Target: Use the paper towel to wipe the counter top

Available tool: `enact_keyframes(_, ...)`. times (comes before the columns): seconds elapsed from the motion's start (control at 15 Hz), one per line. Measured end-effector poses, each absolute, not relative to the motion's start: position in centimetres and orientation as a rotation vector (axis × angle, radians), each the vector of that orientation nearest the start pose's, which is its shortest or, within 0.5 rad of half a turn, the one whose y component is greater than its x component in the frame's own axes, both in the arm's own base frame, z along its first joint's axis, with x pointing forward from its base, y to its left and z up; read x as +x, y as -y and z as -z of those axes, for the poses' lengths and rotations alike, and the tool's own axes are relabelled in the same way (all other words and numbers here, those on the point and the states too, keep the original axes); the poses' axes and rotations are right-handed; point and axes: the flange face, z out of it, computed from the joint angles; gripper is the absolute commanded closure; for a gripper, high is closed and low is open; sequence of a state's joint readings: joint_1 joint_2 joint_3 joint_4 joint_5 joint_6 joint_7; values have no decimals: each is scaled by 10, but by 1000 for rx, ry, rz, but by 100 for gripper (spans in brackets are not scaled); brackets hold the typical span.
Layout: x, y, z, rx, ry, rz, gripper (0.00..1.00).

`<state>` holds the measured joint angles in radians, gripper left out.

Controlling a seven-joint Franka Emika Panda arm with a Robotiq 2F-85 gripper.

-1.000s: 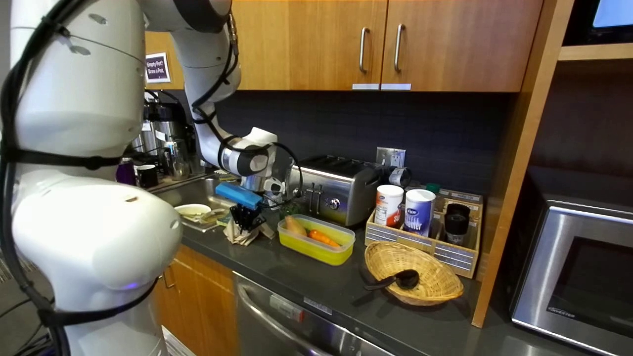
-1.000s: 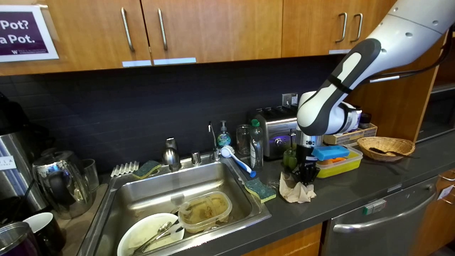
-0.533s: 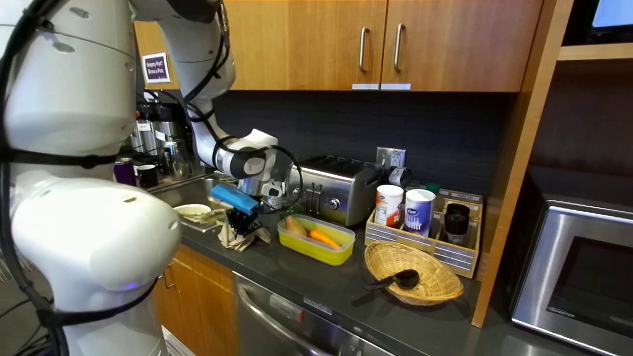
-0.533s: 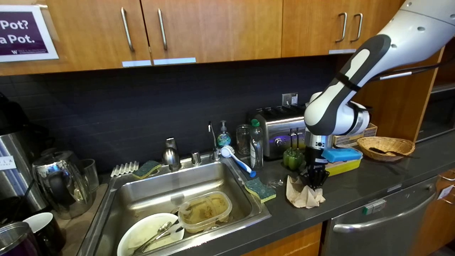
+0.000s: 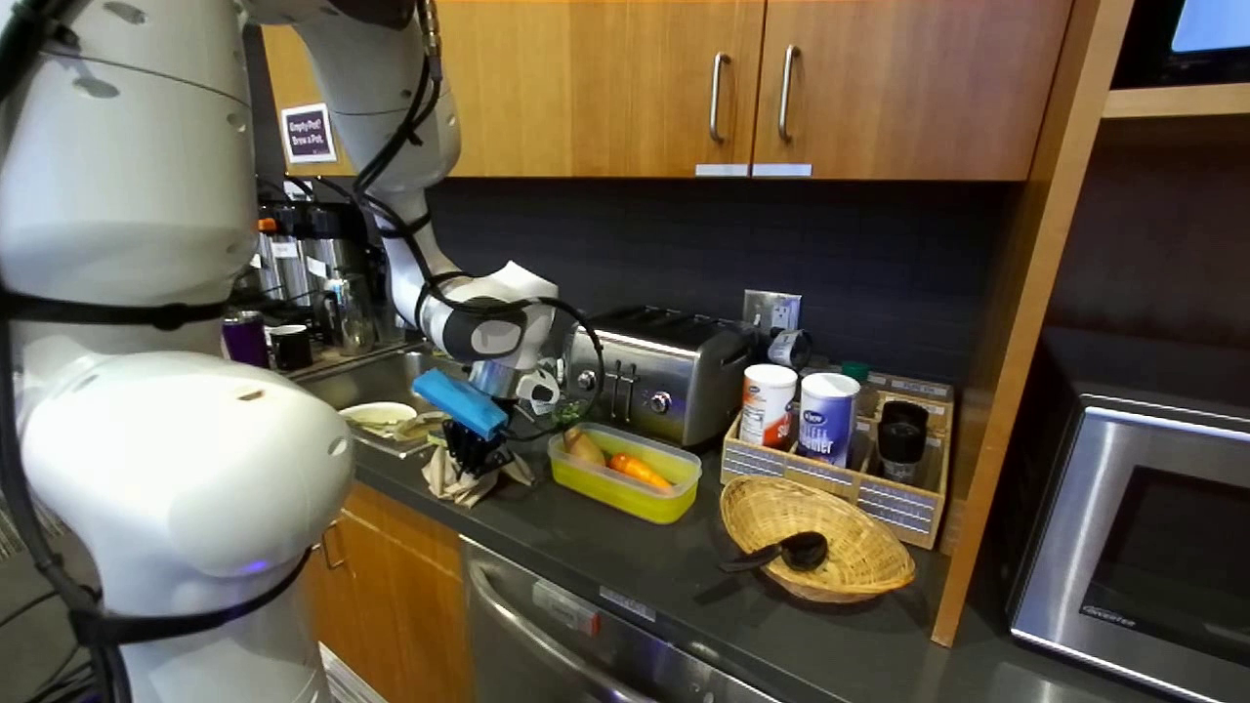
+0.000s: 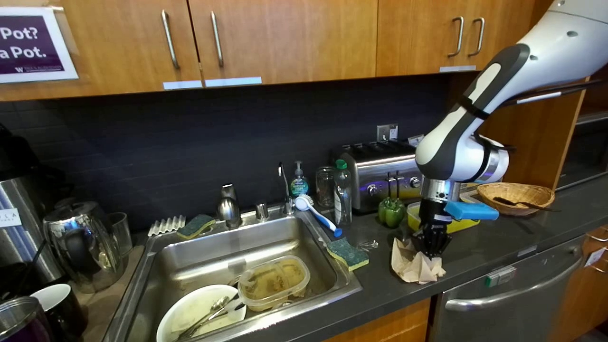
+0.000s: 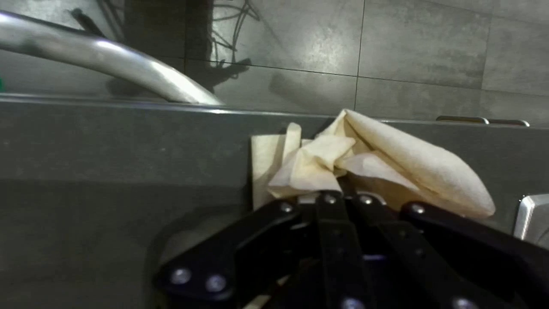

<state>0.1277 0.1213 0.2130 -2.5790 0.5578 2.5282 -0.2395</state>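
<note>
My fingers (image 7: 332, 216) pinch the bunched towel (image 6: 416, 269), holding it low on the counter (image 6: 503, 247) near the sink (image 6: 349, 284), I judge so that its loose folds, flaring out on both sides of my grip, can do the wiping and nothing hard scrapes.

In both exterior views, the end effector (image 6: 431, 252) and the paper towel (image 6: 420, 271) now sit nearer the front edge of the worktop (image 6: 503, 247) than a second ago. The paper towel lies farther from the nearer sponge (image 6: 348, 254), the green pepper (image 6: 392, 212) shows whole, and the blue block (image 5: 459, 402) tilts more steeply in an exterior view.
</note>
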Motion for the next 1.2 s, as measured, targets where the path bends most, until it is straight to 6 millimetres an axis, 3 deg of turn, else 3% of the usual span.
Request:
enact_keyframes(0.4, 401, -138, -204, -2828, 152, -256, 100)
enact_keyframes(1.2, 429, -147, -223, -2843, 224, -150, 100)
